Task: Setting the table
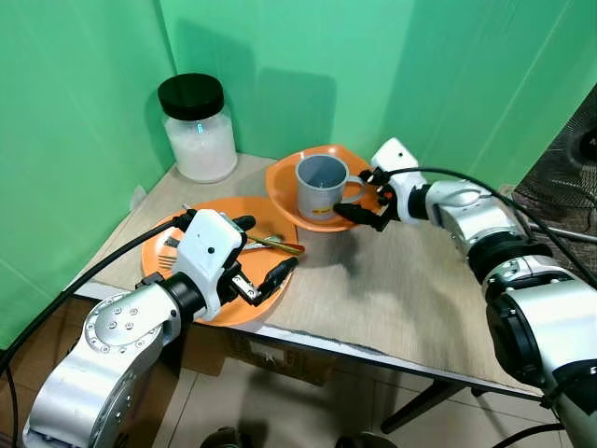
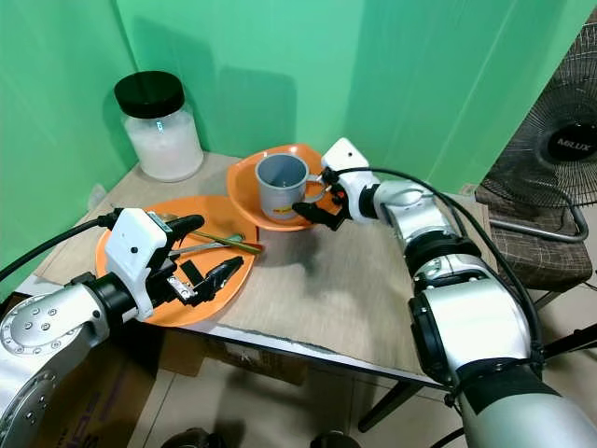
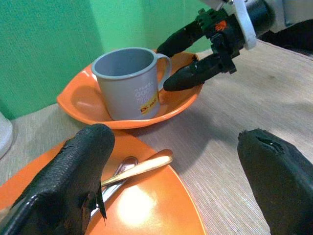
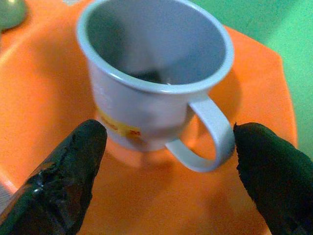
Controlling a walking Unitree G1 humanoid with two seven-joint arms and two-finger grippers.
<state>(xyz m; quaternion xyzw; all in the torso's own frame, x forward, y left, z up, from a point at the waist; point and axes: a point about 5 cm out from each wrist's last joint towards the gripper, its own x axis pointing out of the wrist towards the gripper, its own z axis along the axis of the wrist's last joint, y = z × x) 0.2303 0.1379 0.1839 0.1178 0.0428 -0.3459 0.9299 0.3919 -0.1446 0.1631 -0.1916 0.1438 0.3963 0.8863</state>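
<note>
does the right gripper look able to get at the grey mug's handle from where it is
Probably yes. The right gripper is open at the orange bowl, its fingers either side of the handle of the grey mug, with nothing between them. The bowl's raised rim might crowd the lower finger.

The mug [image 1: 322,186] is grey-blue with a yellow and red label, and it stands in an orange bowl [image 1: 284,189]. The plate [image 1: 224,217] is orange too, carrying a gold spoon [image 1: 277,244]. The jar [image 1: 198,129] is clear with white contents and a black lid. The bench [image 1: 410,289] is beige with fine stripes. Both hands, left [image 1: 262,252] and right [image 1: 362,199], have black fingers. The backdrop [image 1: 308,56] is green.
</note>
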